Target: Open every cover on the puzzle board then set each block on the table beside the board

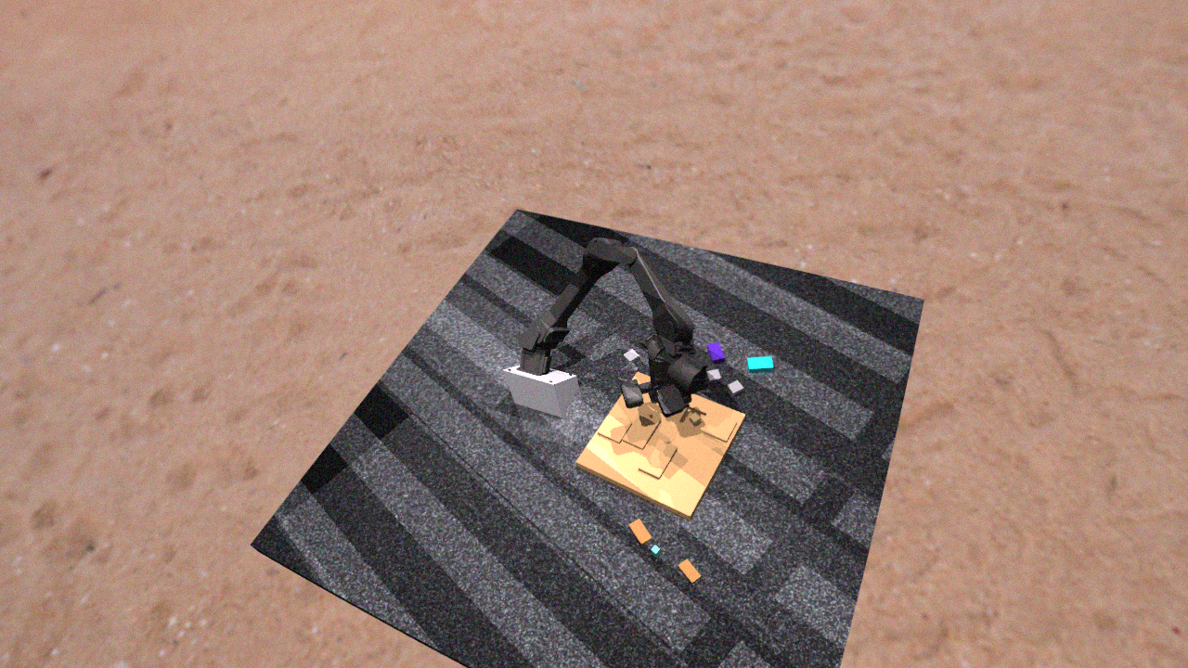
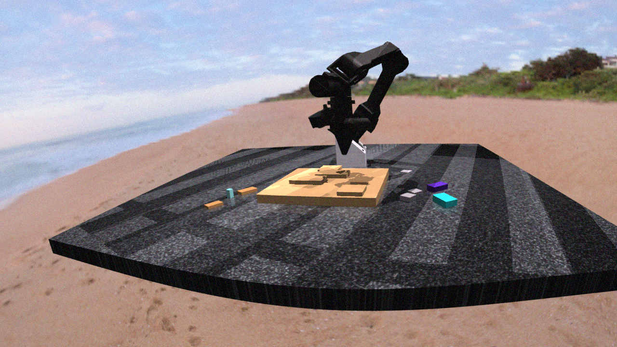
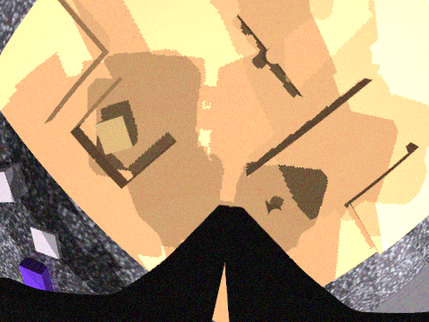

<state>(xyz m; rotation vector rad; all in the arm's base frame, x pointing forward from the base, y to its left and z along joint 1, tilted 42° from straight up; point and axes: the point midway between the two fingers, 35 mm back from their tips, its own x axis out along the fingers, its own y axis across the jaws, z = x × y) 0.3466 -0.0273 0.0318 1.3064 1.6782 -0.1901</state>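
The wooden puzzle board lies on the dark table with several flat covers on top. My gripper is shut and empty, and hangs well above the board's far part. In the wrist view one well at the left holds a tan block, and a dark patch of shadow shows just right of the fingertips. A purple block and a cyan block lie on the table beside the board.
Small grey blocks lie near the purple one. Two orange blocks and a tiny cyan block lie on the board's other side. The arm's white base stands behind the board.
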